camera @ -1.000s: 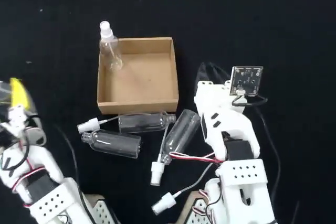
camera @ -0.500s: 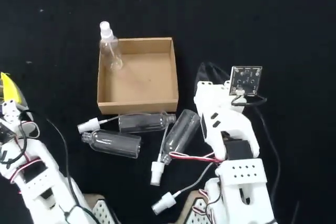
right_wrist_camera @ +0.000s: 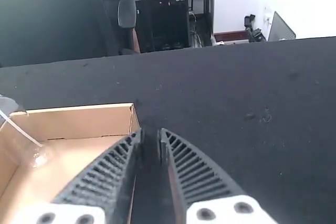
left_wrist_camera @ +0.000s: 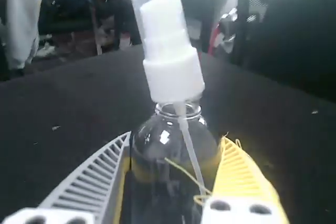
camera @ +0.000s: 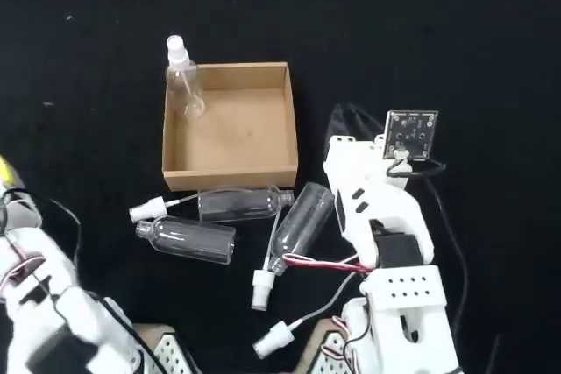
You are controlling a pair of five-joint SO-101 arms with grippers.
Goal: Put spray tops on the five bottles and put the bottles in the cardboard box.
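Left claw (left_wrist_camera: 176, 142): clamped on bottle (left_wrist_camera: 173, 153); spray top (left_wrist_camera: 168, 56) askew on its neck; arm has drawn back to the counter's (camera: 456, 59) left edge; right claw (right_wrist_camera: 149, 137): nearly closed, empty, beside cardboard box (camera: 230, 177); judged: tightening pending, then boxing.

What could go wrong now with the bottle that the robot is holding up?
The white spray top sits tilted on the clear plastic bottle in the left pincer, seemingly not screwed down, so it might drop off. Lowering it into the brown cardboard box might topple the capped clear bottle standing in its corner.
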